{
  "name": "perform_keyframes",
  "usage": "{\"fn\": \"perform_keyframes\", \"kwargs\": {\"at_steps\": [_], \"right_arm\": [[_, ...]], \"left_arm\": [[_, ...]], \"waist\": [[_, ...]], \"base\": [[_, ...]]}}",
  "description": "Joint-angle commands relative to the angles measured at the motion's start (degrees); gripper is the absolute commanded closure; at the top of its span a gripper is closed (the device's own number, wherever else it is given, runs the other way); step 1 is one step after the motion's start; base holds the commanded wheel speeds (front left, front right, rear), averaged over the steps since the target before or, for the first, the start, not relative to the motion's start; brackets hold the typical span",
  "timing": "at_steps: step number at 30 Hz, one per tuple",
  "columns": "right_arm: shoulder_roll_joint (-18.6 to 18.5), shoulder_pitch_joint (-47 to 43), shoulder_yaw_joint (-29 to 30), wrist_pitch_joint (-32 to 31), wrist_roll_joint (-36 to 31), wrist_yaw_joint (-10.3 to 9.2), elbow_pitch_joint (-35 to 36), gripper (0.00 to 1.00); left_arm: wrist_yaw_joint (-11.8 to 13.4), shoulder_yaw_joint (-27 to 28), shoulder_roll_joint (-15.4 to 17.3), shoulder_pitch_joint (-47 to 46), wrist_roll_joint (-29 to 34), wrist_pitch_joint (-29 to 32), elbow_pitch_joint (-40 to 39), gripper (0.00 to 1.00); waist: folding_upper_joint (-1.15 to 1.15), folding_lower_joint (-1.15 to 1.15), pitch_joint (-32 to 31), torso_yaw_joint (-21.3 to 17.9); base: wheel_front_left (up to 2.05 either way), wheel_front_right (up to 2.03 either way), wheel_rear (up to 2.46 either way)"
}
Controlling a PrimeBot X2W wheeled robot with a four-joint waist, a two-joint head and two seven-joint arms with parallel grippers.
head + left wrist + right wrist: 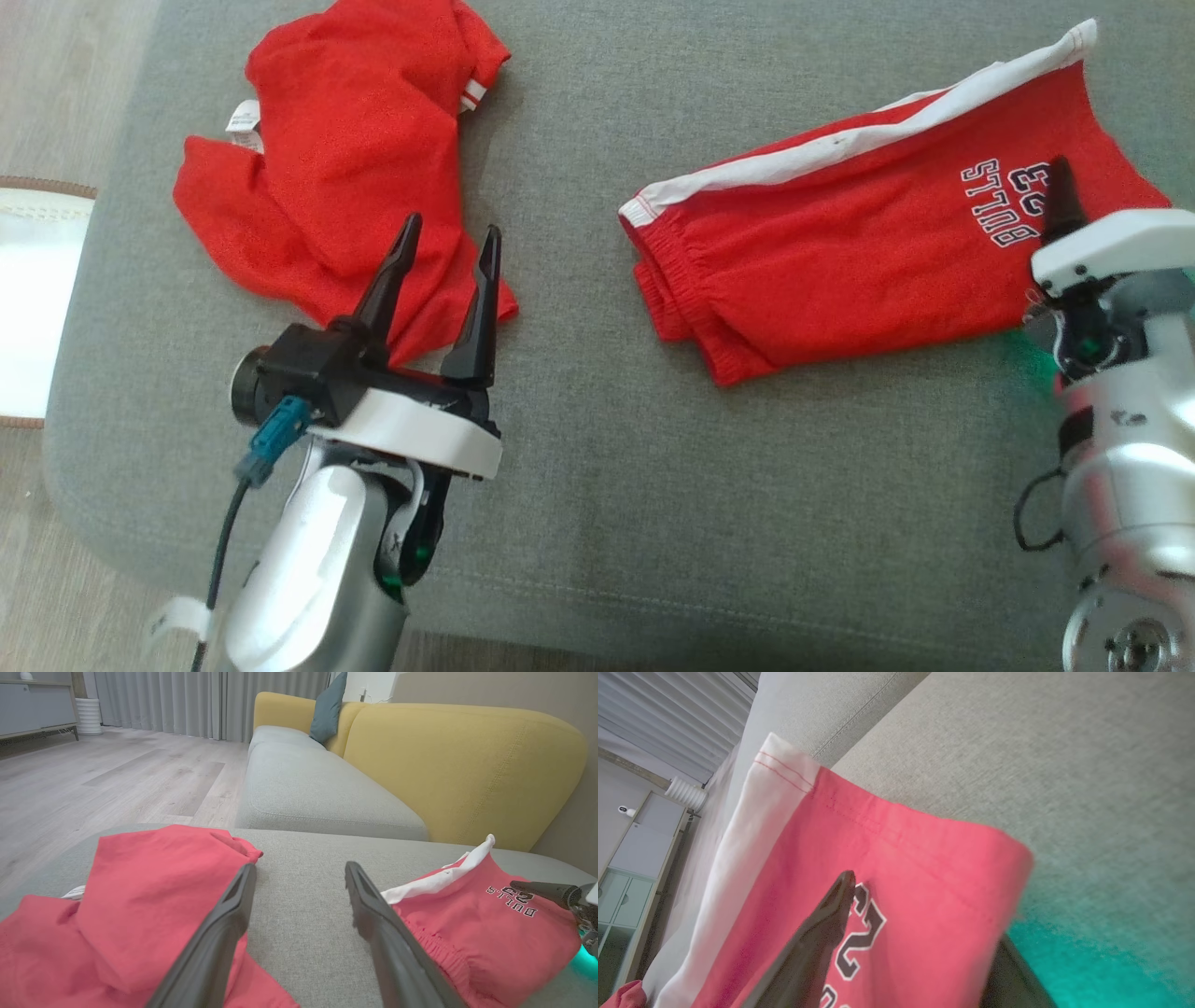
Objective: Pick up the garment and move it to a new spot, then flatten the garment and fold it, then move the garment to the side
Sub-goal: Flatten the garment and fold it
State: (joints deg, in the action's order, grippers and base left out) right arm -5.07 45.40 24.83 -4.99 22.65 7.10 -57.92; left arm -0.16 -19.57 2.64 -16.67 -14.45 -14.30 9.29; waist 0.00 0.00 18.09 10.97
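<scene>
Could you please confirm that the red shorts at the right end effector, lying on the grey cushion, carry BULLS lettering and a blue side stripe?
Not quite: the side stripe is white, not blue, as the head view shows plainly. The rest holds: the red shorts lie on the grey cushion at the right end effector and carry BULLS lettering.

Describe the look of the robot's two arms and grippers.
The left gripper has two long, tapered black fingers on a black body with a white collar, above a silver forearm; a teal plug feeds a dark cable. The right gripper shows a black finger, white housing, silver wrist and green glow.
</scene>
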Motion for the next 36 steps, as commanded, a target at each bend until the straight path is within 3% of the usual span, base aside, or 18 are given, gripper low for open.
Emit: {"fn": "perform_keyframes", "kwargs": {"at_steps": [1, 15, 20, 26, 30, 36], "right_arm": [[2.19, 0.36, -1.21, -0.07, -0.16, 0.39, -1.72, 1.0], [2.16, 0.01, -2.5, 10.13, 2.28, 0.39, -1.62, 1.0], [0.65, -2.99, 1.63, 13.3, 0.72, 0.39, 0.76, 1.0], [-1.1, -6.73, 10.38, 16.91, -5.64, 0.39, 4.17, 1.0], [0.02, -7.45, 15.86, 16.43, -9.91, 0.39, 6.85, 1.0], [1.78, -6.56, 17.27, 13.68, -13.58, 0.39, 10.65, 1.0]], "left_arm": [[0.32, 1.71, 0.24, -1.79, -0.25, -0.7, -1.87, 0.0], [-0.05, 2.42, 0.24, -0.48, 0.76, -0.7, -1.0, 0.0], [0.0, 2.51, 0.24, 0.21, 1.06, -0.7, -1.11, 0.0], [0.11, 2.52, 0.24, 0.9, 1.0, -0.7, -1.18, 0.0], [0.11, 2.36, 0.24, 1.15, 0.88, -0.7, -1.33, 0.0], [0.03, 2.15, 0.24, 1.02, 0.69, -0.7, -1.34, 0.0]], "waist": [[0.0, 0.0, -0.09, -0.06], [0.0, 0.0, -3.41, -5.02], [0.0, 0.0, -4.66, -7.05], [0.0, 0.0, -5.74, -8.28], [0.0, 0.0, -6.0, -8.43], [0.0, 0.0, -6.19, -7.9]], "base": [[0.0, 0.0, 0.0], [0.0, 0.0, 0.0], [0.0, 0.0, 0.0], [0.0, 0.0, 0.0], [0.0, 0.0, 0.0], [0.0, 0.0, 0.0]]}}
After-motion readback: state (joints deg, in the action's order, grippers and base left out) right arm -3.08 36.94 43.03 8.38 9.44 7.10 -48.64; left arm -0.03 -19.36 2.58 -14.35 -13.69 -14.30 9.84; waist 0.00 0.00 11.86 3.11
